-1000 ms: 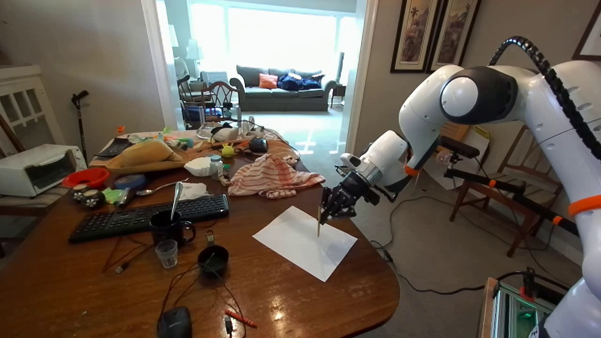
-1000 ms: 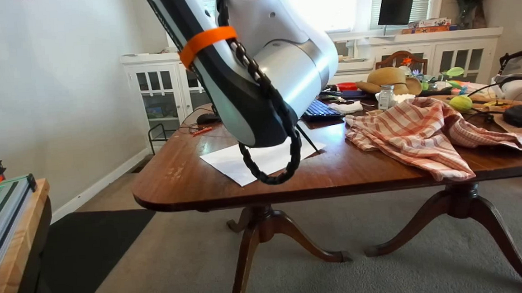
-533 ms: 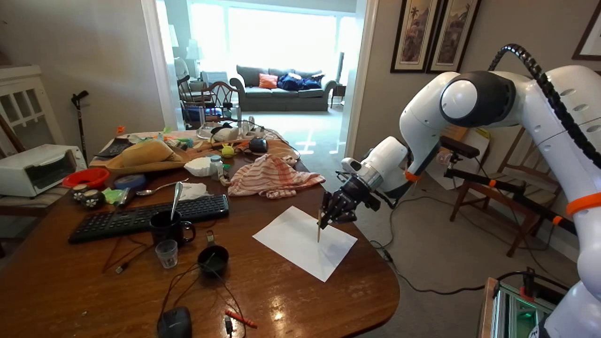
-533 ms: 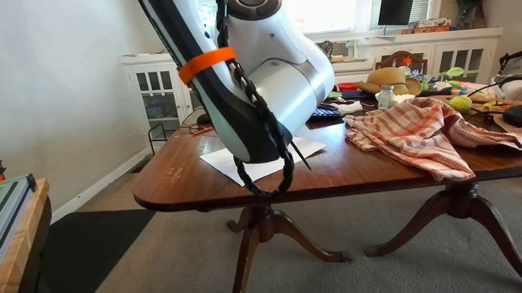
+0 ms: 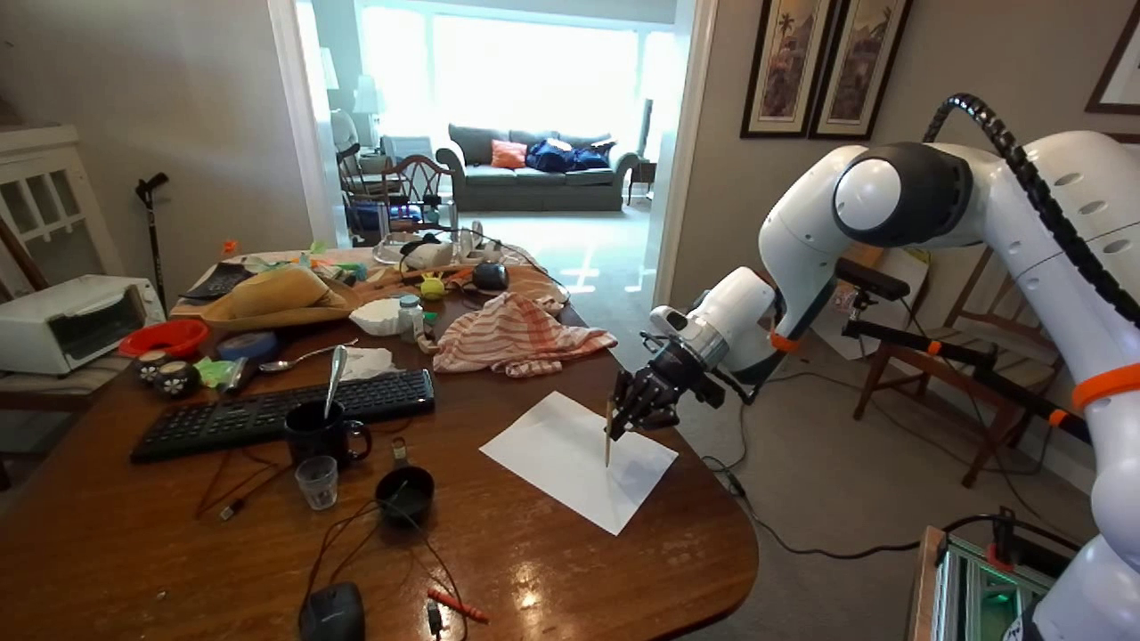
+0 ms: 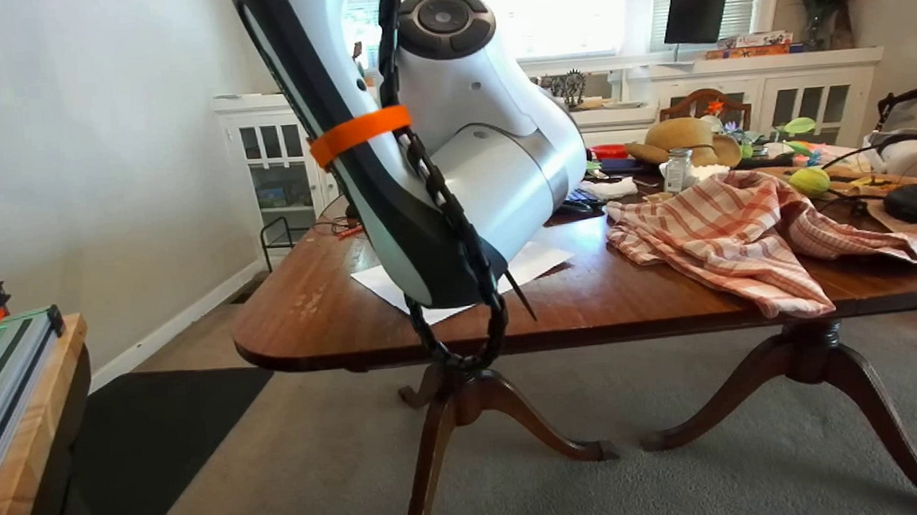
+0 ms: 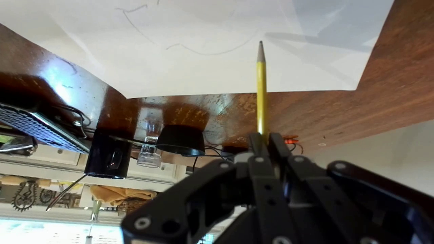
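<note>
Through the wrist view, my black two-fingered pincer (image 7: 266, 139) juts in from the bottom, right of centre, clenched around a slim yellow pencil (image 7: 261, 91) whose sharpened grey tip points up the frame. That tip appears against a rectangular sheet of white paper (image 7: 210, 74) across the top; I cannot tell whether they touch. Thin grey curved lines (image 7: 210, 54) mark the paper to the tip's left. In an exterior view, the pencil stands nearly upright over the sheet, right of centre, on a polished brown wooden worktop (image 5: 499, 570). Left of the paper there, I see a long black keyboard (image 5: 223, 423), a glossy black mug (image 5: 310, 434) with a metal spoon (image 5: 335, 372) in it, a small clear tumbler (image 5: 318, 485) and a round black handled cup (image 5: 411, 515). A black mouse (image 5: 332, 612) sits lower left. A crumpled red-and-white striped cloth (image 5: 517, 334) shows in both exterior views.
</note>
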Motion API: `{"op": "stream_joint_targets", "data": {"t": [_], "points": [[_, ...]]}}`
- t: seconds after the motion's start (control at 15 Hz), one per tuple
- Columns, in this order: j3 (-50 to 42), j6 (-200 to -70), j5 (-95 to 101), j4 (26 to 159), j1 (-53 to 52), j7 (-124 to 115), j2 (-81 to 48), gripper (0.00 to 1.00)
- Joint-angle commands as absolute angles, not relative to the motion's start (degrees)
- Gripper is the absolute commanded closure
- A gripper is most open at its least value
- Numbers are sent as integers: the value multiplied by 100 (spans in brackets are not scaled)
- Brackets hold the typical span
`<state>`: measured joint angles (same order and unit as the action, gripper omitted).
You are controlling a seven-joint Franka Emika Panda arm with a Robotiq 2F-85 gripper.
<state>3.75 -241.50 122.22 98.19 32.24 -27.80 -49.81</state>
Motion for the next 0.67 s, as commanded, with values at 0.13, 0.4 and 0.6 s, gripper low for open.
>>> {"op": "stream_joint_targets", "data": {"t": [0.13, 0.4, 0.6], "points": [[464, -24309, 12344, 9650, 3322, -2927, -5176, 98], [499, -24309, 12336, 9639, 3367, -2863, -5209, 98], [529, -24309, 12343, 9629, 3389, -2809, -5201, 98]]}}
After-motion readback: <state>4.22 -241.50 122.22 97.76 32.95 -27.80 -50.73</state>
